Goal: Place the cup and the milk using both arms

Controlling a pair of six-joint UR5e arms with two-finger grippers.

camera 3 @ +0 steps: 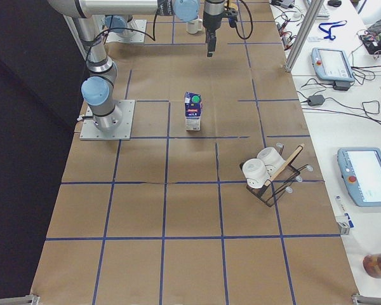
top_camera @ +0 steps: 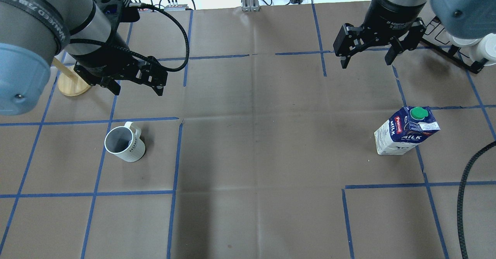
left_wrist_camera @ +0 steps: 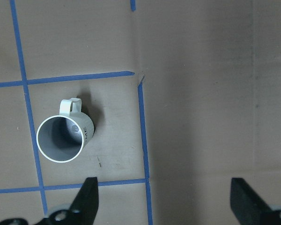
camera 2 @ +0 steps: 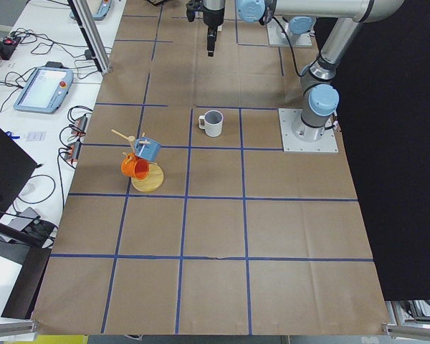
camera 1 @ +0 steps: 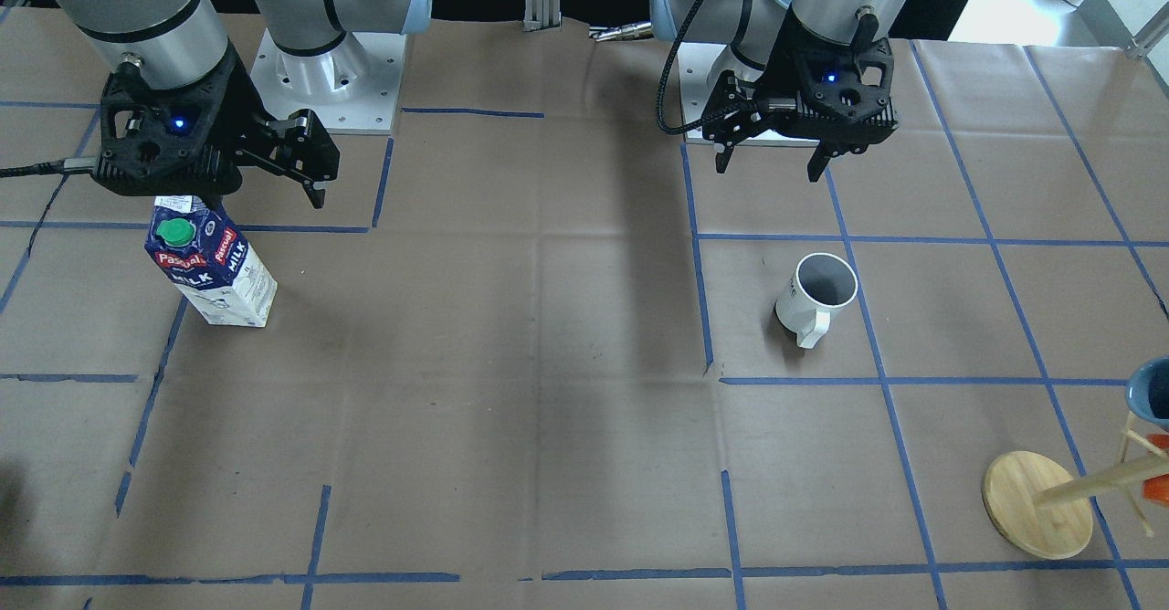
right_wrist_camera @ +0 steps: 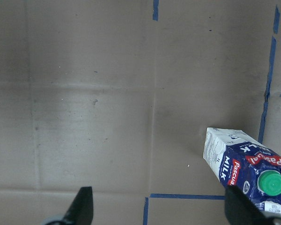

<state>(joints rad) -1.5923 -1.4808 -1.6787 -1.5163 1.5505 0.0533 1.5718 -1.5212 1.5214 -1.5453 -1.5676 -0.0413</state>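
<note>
The white cup (top_camera: 124,144) stands upright on the paper-covered table, handle toward the far side; it also shows in the front view (camera 1: 817,295) and the left wrist view (left_wrist_camera: 63,138). My left gripper (top_camera: 138,92) hangs open and empty above the table, beyond the cup and apart from it; it also shows in the front view (camera 1: 767,170). The milk (top_camera: 405,135) stands upright with its green cap on top, also in the front view (camera 1: 215,268) and the right wrist view (right_wrist_camera: 243,164). My right gripper (top_camera: 365,64) is open and empty, high above the table and beyond the carton.
A wooden mug tree (camera 1: 1037,505) with a blue and an orange mug (camera 2: 136,166) stands near the cup's side. A black rack with white mugs (camera 3: 267,171) stands near the milk's side. Blue tape lines grid the brown paper. Tablets and cables lie on the side benches.
</note>
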